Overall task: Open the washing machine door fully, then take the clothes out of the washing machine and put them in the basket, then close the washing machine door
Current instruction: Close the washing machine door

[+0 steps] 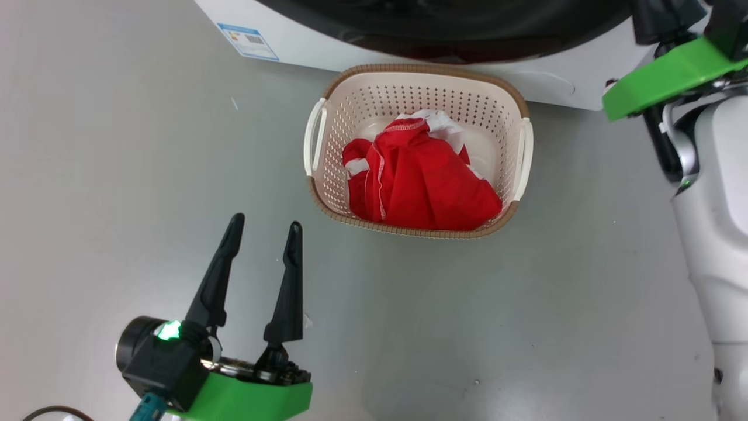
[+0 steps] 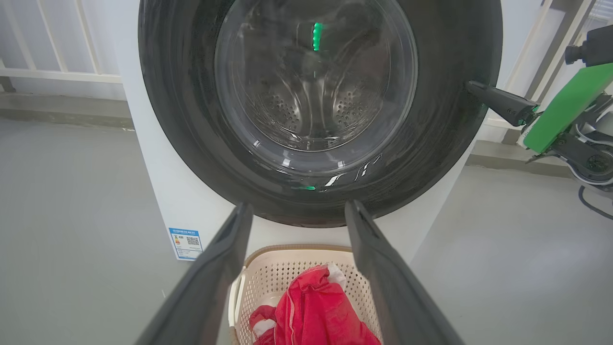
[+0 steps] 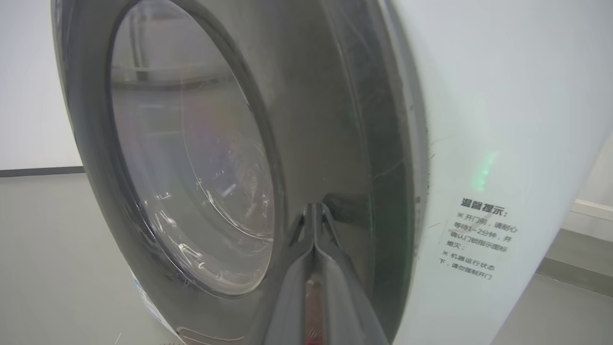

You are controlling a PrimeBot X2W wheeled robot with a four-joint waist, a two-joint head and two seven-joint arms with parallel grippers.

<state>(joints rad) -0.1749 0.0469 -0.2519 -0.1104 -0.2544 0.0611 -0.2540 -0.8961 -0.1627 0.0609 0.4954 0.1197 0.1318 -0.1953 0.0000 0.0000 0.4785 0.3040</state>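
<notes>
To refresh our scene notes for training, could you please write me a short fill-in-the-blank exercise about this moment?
The red clothes lie in the ____.
The left tool is ____, holding nothing.
The shut right tool touches the black ____ of the washing machine door.
Missing words: basket; open; rim.

Smooth grey floor (image 1: 117, 146) under the cream basket (image 1: 426, 68) and, just behind it, the white washing machine (image 1: 327, 47).
</notes>
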